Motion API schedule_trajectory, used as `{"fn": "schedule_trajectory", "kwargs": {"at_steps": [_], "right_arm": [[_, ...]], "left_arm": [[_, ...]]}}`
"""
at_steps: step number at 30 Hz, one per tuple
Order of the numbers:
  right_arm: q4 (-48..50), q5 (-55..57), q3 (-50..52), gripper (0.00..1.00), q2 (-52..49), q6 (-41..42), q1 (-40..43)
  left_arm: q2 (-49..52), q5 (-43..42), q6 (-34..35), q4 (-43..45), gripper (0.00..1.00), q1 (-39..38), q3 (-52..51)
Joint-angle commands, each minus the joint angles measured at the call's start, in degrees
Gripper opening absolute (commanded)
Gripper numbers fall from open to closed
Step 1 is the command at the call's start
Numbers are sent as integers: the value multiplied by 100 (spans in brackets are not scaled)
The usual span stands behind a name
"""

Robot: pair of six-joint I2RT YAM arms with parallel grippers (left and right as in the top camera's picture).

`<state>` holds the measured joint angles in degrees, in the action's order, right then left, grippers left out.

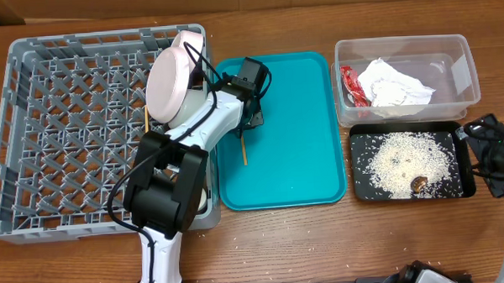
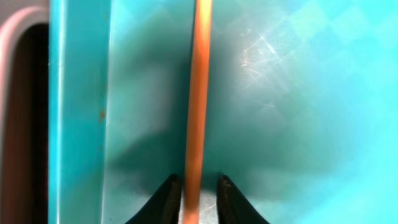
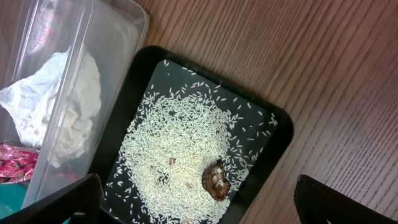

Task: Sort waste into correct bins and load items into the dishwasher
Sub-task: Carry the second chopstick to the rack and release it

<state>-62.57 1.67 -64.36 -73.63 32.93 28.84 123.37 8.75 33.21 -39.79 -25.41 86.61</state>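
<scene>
A large square grey plastic dish rack [image 1: 67, 131] with a lattice floor fills the left of the table, and a round pale pink plate [image 1: 170, 77] stands on edge at its far right corner. Beside the rack lies a teal rectangular serving tray [image 1: 294, 132]. Right of that sits a clear rectangular plastic tub [image 1: 401, 77] holding a crumpled white paper napkin [image 1: 393, 84] and a shiny red crinkled wrapper [image 1: 351, 83]. Just in front of the tub, a shallow black rectangular tray [image 1: 463, 163] carries loose white rice grains [image 3: 180, 149] and a small brown food lump [image 3: 216, 181].

The left gripper [image 2: 194, 186] is low over the teal tray's left side, its fingertips [image 2: 171, 199] set narrowly either side of a thin wooden chopstick [image 2: 198, 87] lying on the tray; whether they press it cannot be told. The right gripper [image 3: 199, 208] hangs wide apart and empty above the black tray's right edge
</scene>
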Motion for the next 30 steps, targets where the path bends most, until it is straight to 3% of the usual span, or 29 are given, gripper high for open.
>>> {"fn": "schedule_trajectory", "kwargs": {"at_steps": [1,8,15,23,27,30], "right_arm": [[33,-4,-59,100,13,-37,22],[33,-4,-59,100,13,-37,22],[33,-4,-59,100,13,-37,22],[33,-4,-59,100,13,-37,22],[33,-4,-59,100,13,-37,22],[33,-4,-59,100,13,-37,22]], "left_arm": [[758,-885,-555,-195,4,-11,-520],[354,-994,-837,-885,4,-2,155],[-1008,-960,-901,-1991,4,0,1429],[-2983,284,-903,-3340,4,219,1633],[-3484,785,-973,-4122,4,601,1628],[-3580,734,-1394,-4385,4,1113,1620]]}}
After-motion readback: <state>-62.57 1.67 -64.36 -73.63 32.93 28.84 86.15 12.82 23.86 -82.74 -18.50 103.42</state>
